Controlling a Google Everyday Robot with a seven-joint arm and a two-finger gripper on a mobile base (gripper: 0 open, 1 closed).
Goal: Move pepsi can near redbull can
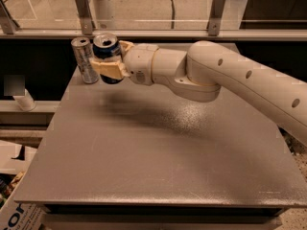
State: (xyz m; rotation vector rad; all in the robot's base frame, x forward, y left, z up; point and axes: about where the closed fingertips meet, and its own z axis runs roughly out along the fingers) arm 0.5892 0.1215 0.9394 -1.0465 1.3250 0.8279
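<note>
The pepsi can (106, 49) is dark blue with a silver top and is held upright above the table's far left corner. My gripper (109, 61) is shut on it, with cream fingers (109, 70) clasping its sides. The redbull can (84, 60), slim and silver-grey, stands upright just left of the pepsi can, almost touching it. My white arm (230, 80) reaches in from the right across the back of the table.
The grey table (158, 152) stretches toward the front. A glass barrier with metal posts (216, 8) runs behind it. A white bottle (21, 97) stands on a ledge at the left. Cardboard boxes (14, 210) lie at the lower left.
</note>
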